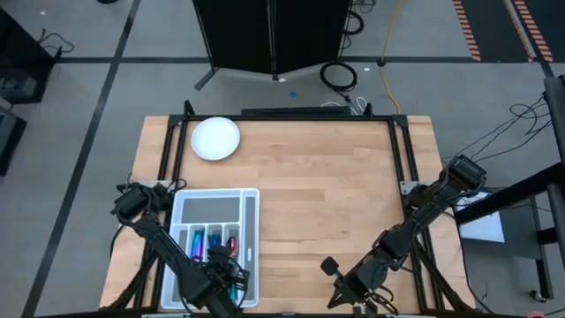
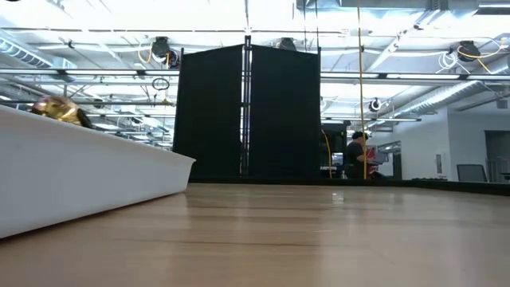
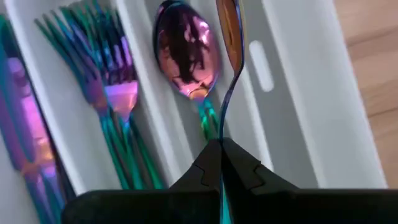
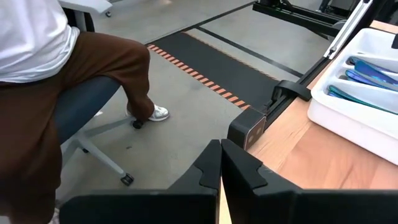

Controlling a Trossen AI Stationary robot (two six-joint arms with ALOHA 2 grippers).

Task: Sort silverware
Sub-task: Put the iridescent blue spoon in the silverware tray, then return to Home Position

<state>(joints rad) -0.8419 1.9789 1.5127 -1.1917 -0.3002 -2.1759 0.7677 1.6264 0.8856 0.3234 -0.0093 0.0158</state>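
**Left pincer clenched on a spoon over the tray**

You have the left gripper (image 3: pixel 221 163) over the near end of the compartment tray (image 1: pixel 250 231), at the table's (image 1: pixel 335 194) near-left. Its fingers are pinched tight on the slim handle of one spoon (image 3: pixel 229 37), which runs straight out from the fingertips, bowl turned edge-on, above the tray.

Just beside the held piece a second spoon (image 3: pixel 186 56) lies in its compartment, bowl facing up. The forks (image 3: pixel 102 74) lie bundled in the next compartment over, and further silverware (image 3: pixel 25 130) lies in the one beyond.

Your right gripper (image 4: pixel 221 168) waits at the table's near-right edge, clenched on nothing.

A white plate (image 1: pixel 215 139) sits far-left on the table, well apart from the tray. A seated person (image 4: pixel 56 74) shows beyond the table.
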